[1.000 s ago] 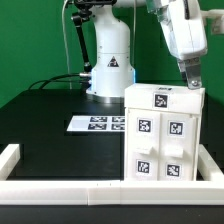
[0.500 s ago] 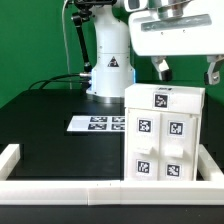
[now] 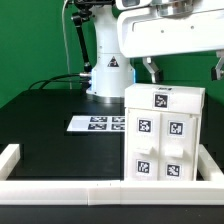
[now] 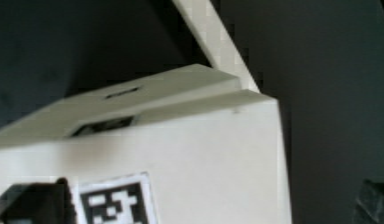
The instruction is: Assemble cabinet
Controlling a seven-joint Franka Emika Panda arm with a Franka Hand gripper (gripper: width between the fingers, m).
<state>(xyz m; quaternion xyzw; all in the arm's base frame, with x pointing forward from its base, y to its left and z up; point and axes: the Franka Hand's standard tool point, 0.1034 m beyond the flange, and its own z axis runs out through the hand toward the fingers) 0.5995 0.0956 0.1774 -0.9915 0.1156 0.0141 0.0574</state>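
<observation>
The cabinet is a large white box standing upright at the exterior view's right, by the front border wall. It has several black-and-white tags on its front and one on its top. My gripper hangs just above the cabinet's top, turned broadside to the camera. Its jaws are spread wide and hold nothing, and one finger shows over the top's left end. In the wrist view the cabinet's white top with its tag fills the lower left of the picture, close below the gripper.
The marker board lies flat on the black table to the left of the cabinet. The robot's white base stands behind it with a black cable. A low white border wall runs along the front and left edges.
The gripper has turned from edge-on to broadside over the cabinet's top, and its fingers now show spread wide. It has shifted a little to the exterior view's left. The cabinet has not moved.
</observation>
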